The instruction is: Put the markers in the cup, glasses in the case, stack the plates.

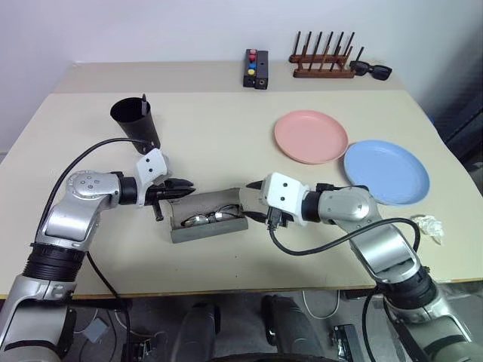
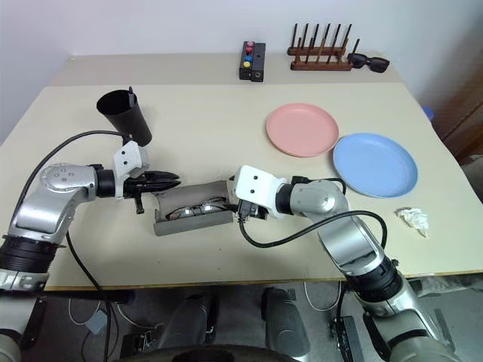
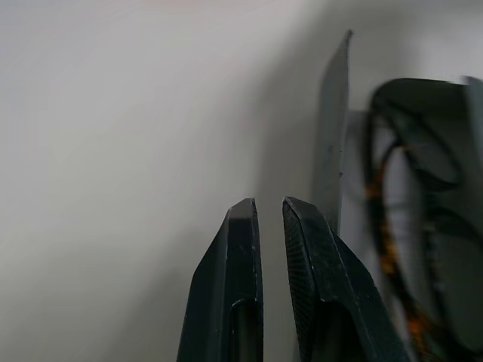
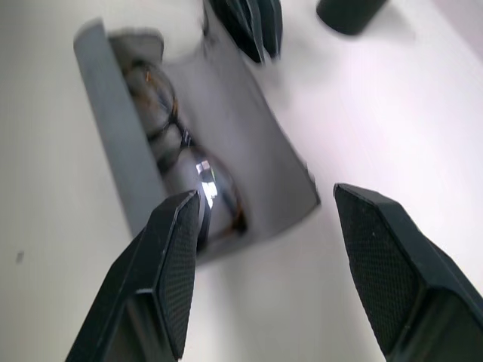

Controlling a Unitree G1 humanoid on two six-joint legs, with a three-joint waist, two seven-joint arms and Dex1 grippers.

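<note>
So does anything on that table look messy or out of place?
Mostly tidy. One oddity: a crumpled white scrap lies near the table's right edge, beside the blue plate. The grey case still lies open with the glasses inside, and the pink plate and blue one sit side by side, unstacked.

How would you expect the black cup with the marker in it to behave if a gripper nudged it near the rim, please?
The cup is tall and narrower at its base, so it would probably tip rather than slide. It looks like thin plastic, likely light. A marker leaning inside may shift.
</note>
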